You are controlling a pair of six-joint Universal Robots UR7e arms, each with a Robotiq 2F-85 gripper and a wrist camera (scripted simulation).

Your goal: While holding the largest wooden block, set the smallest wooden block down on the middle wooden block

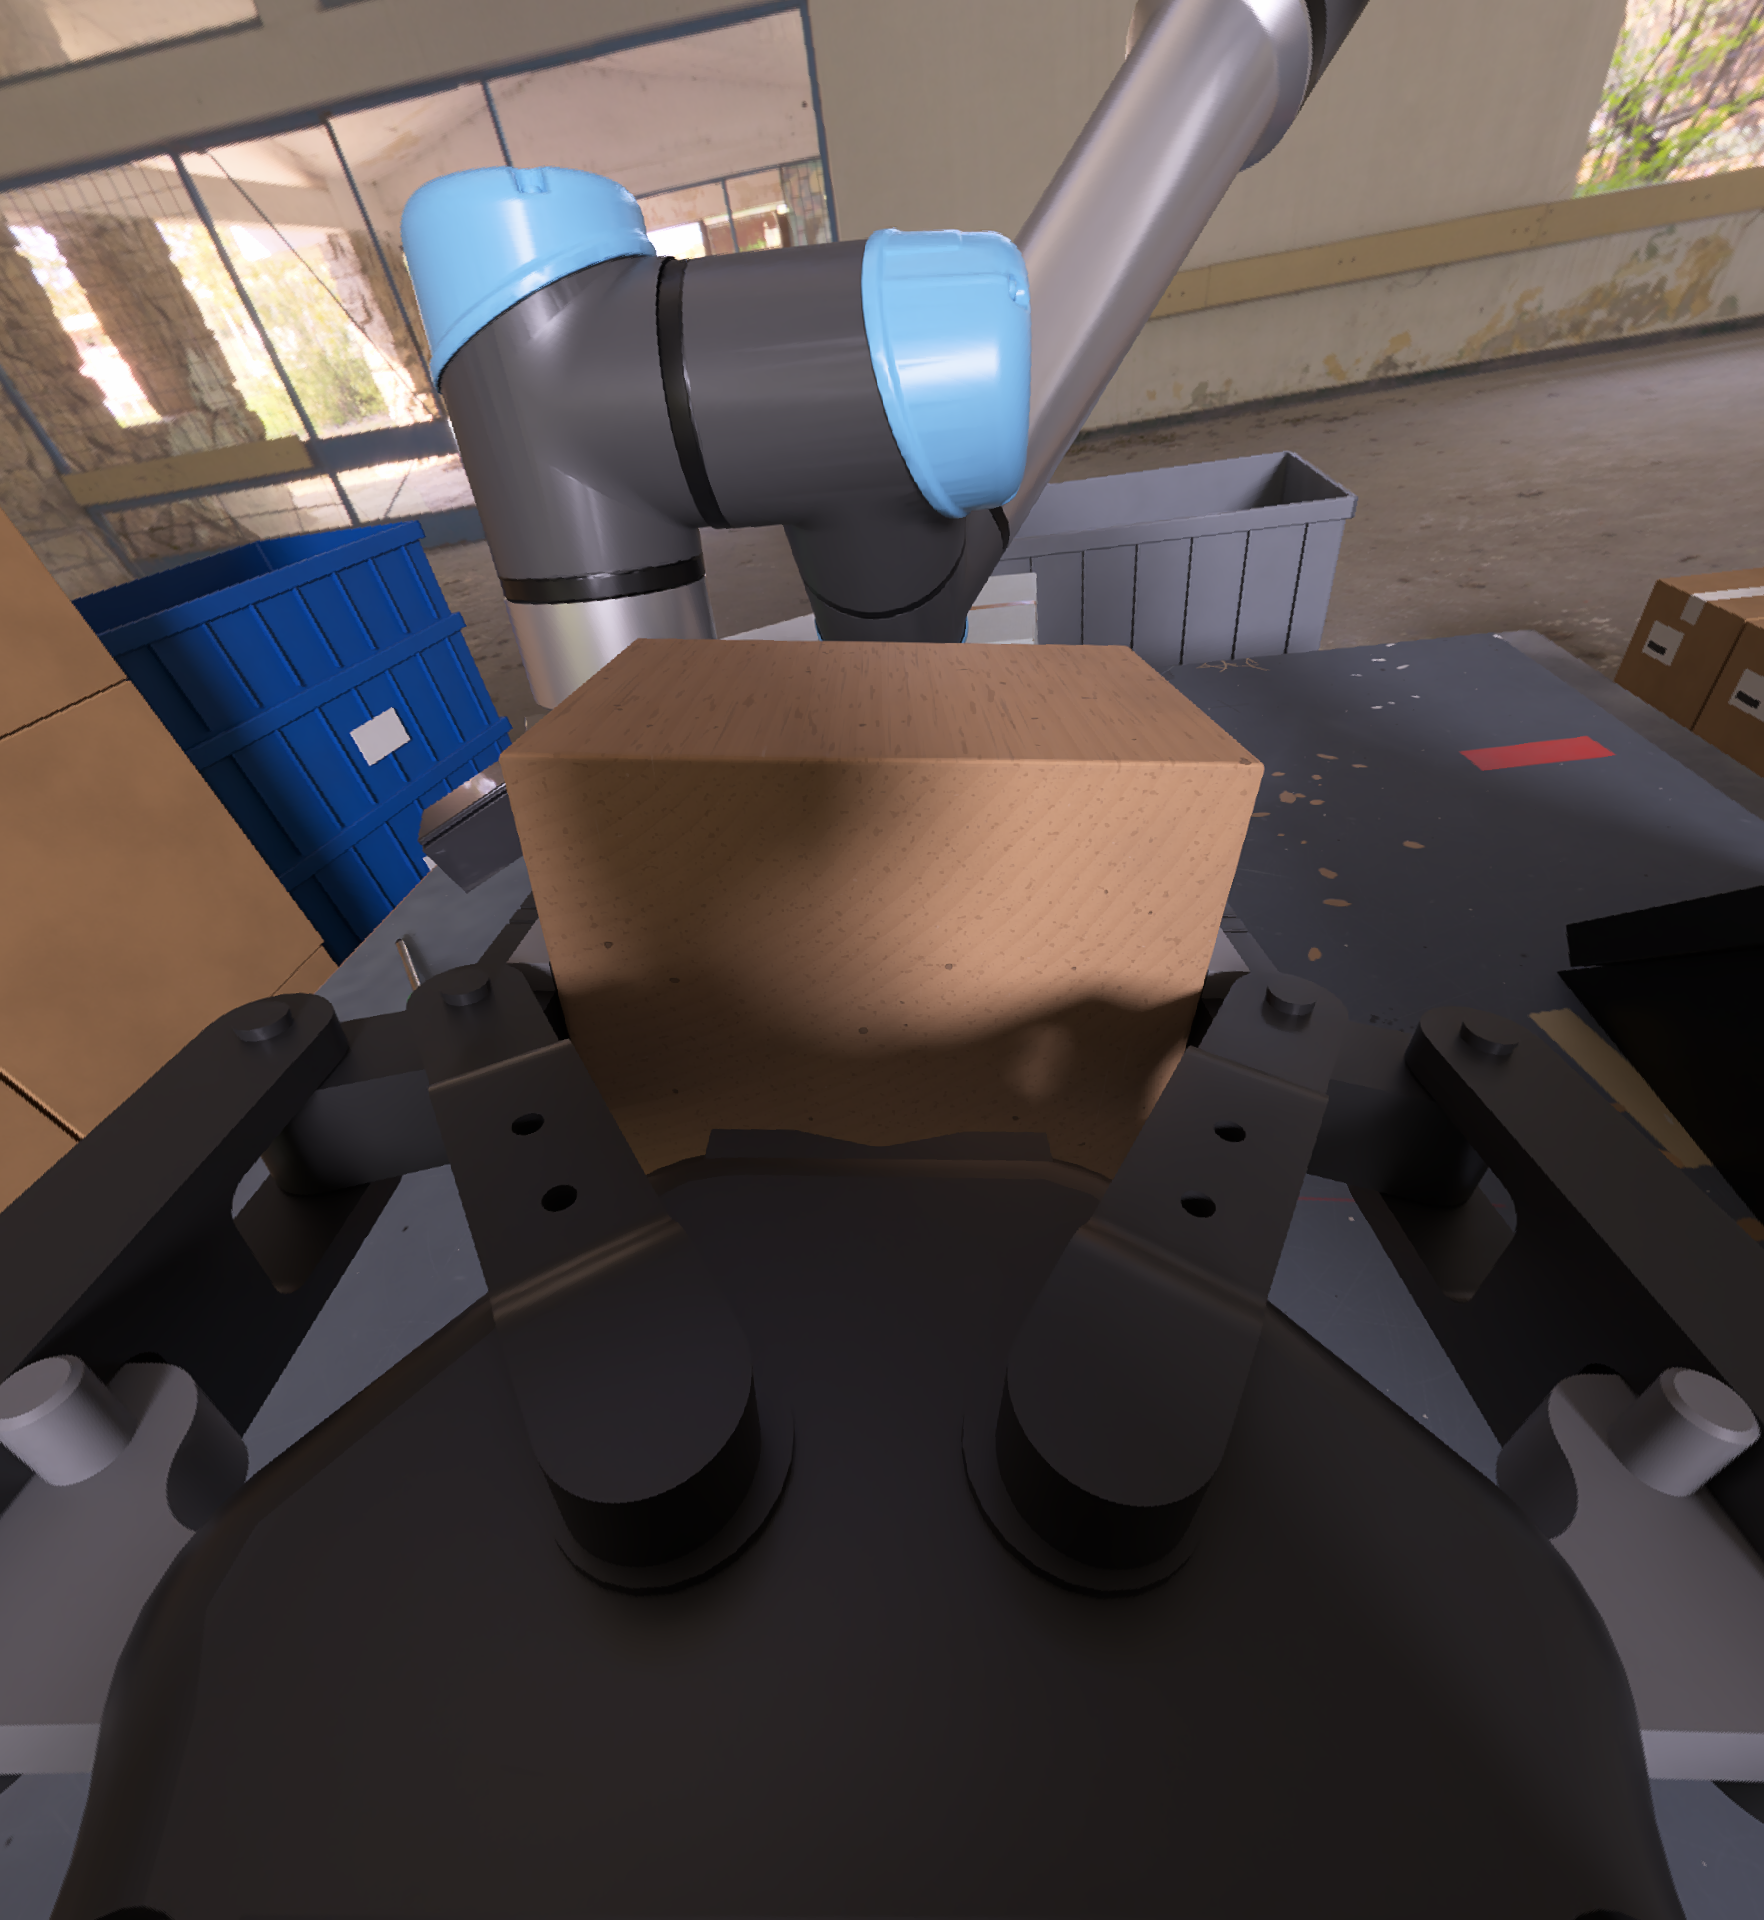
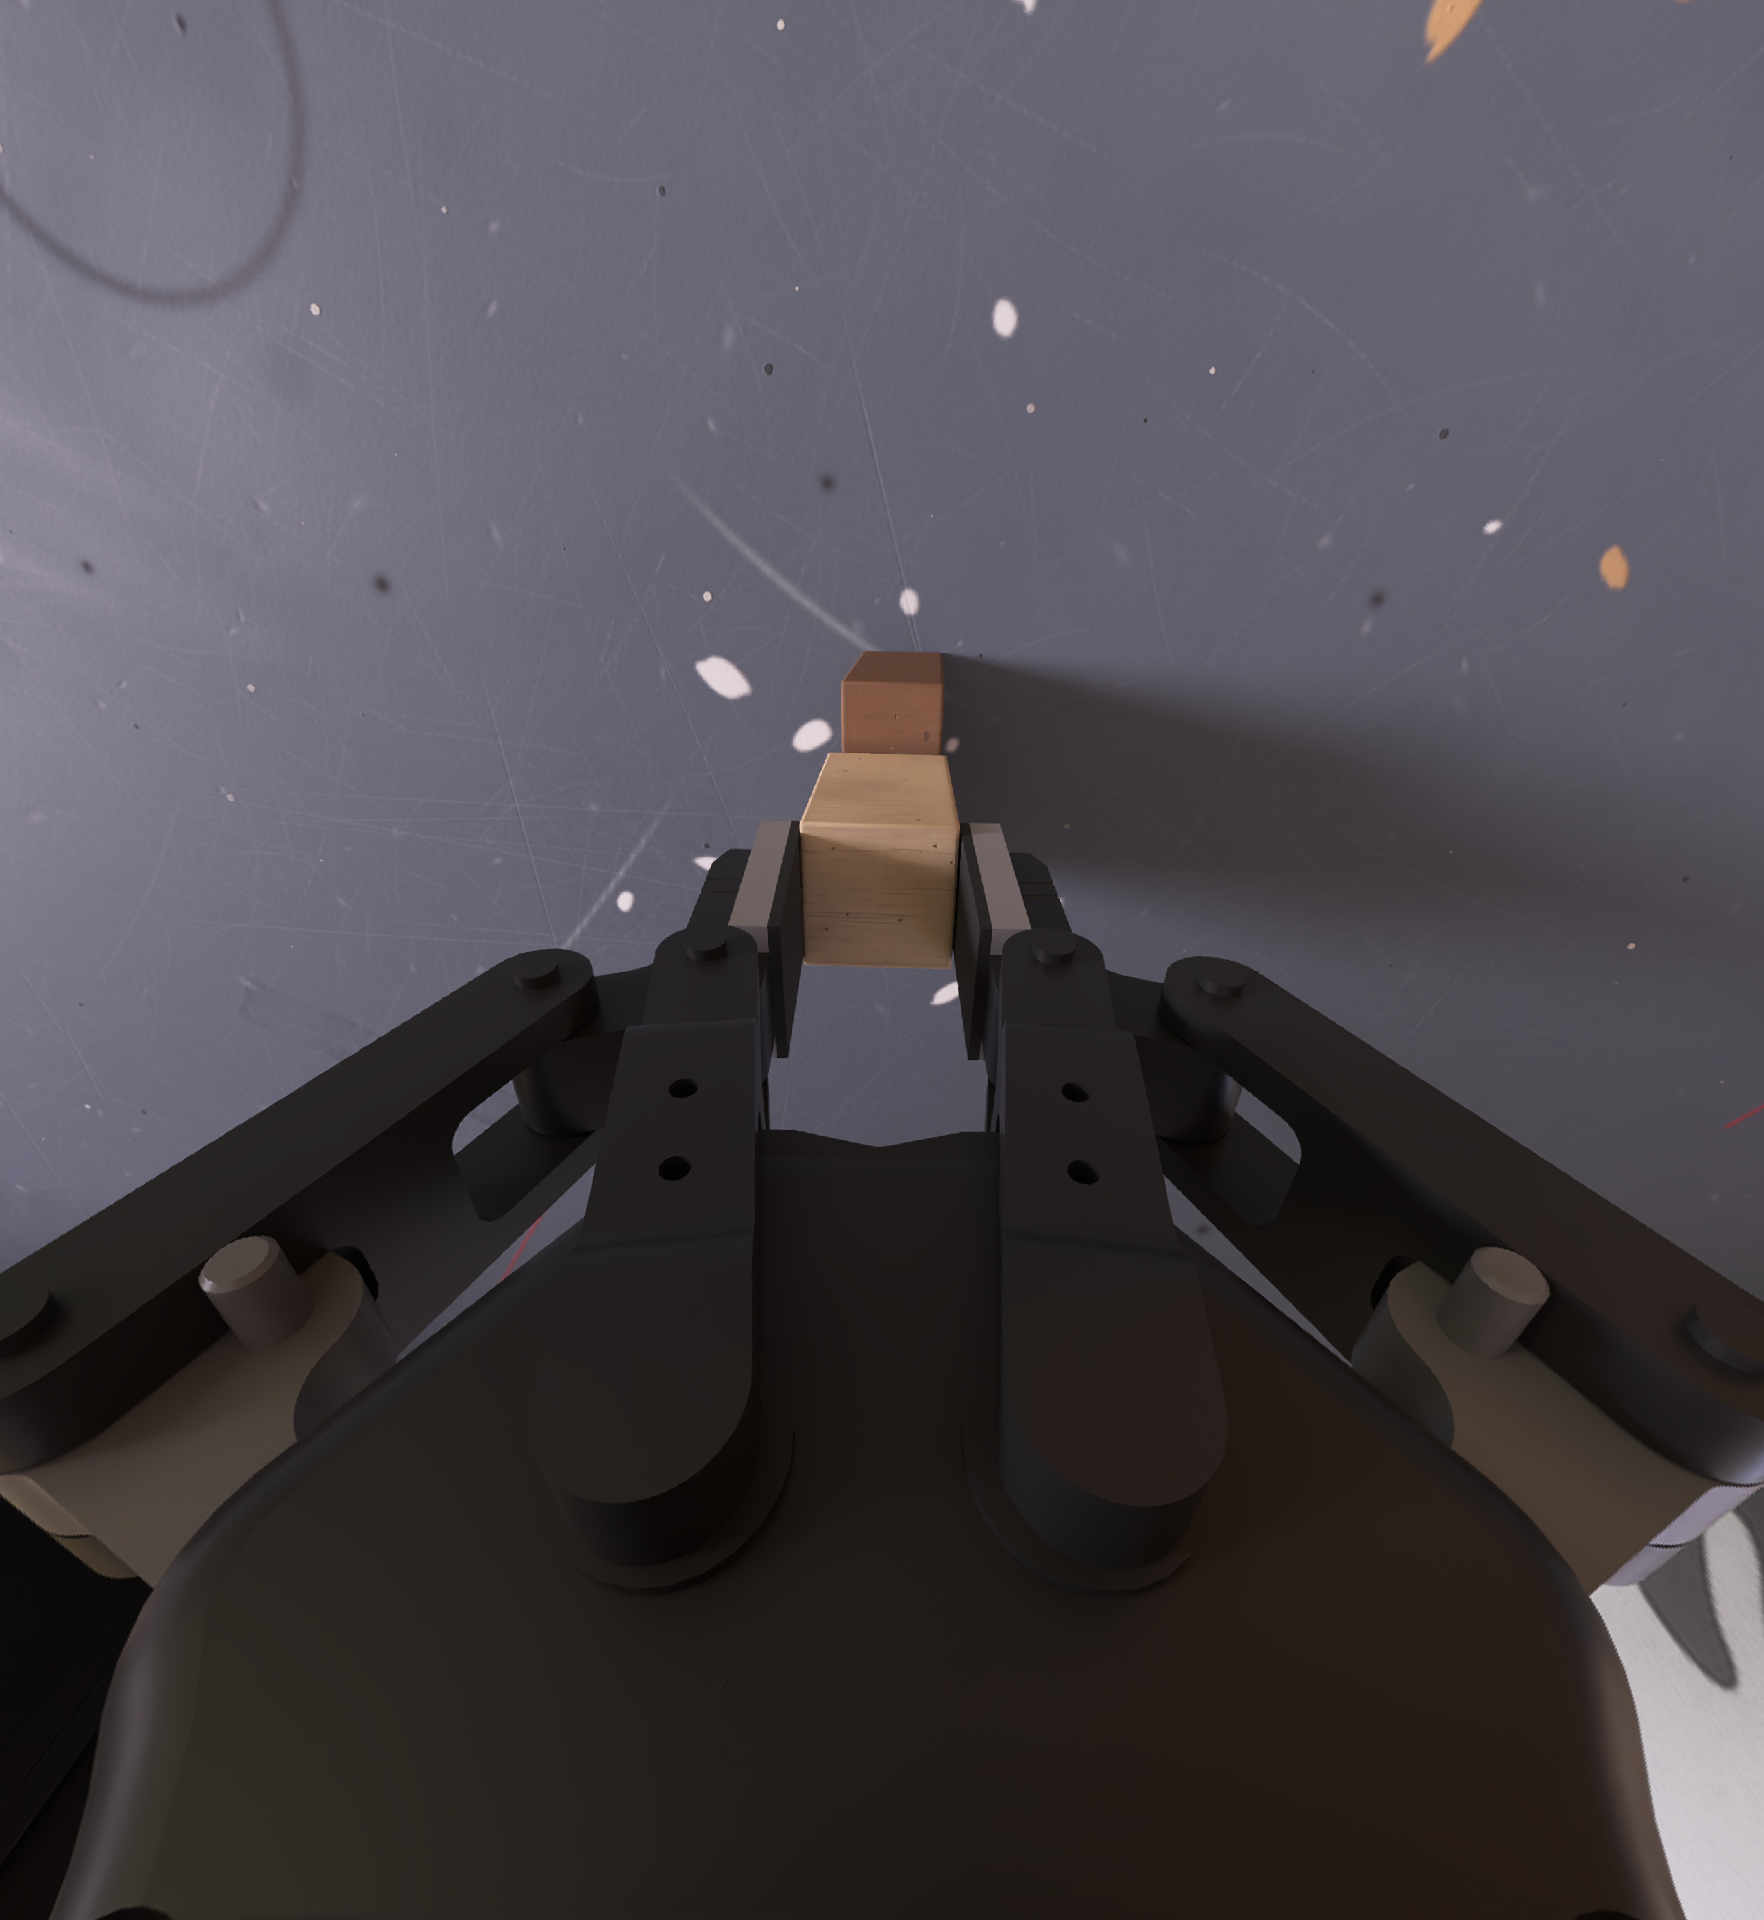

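In the left wrist view my left gripper [image 1: 878, 935] is shut on the largest wooden block [image 1: 878, 883], a big tan block that fills the space between the fingers and hides their tips. In the right wrist view my right gripper [image 2: 878, 862] points down at the dark grey table [image 2: 442, 520] and is shut on the smallest wooden block [image 2: 878, 883], a pale cube between the pads. The middle wooden block [image 2: 890, 701], darker brown, stands on the table just beyond the pale cube. I cannot tell whether the two touch.
The other arm's blue-capped joints [image 1: 732, 416] rise behind the large block. A blue bin [image 1: 306, 665] and big cardboard boxes [image 1: 47, 831] stand at the left, a grey bin [image 1: 1190, 582] behind. Small cardboard boxes [image 1: 1709, 655] and a red mark [image 1: 1538, 751] are at the right.
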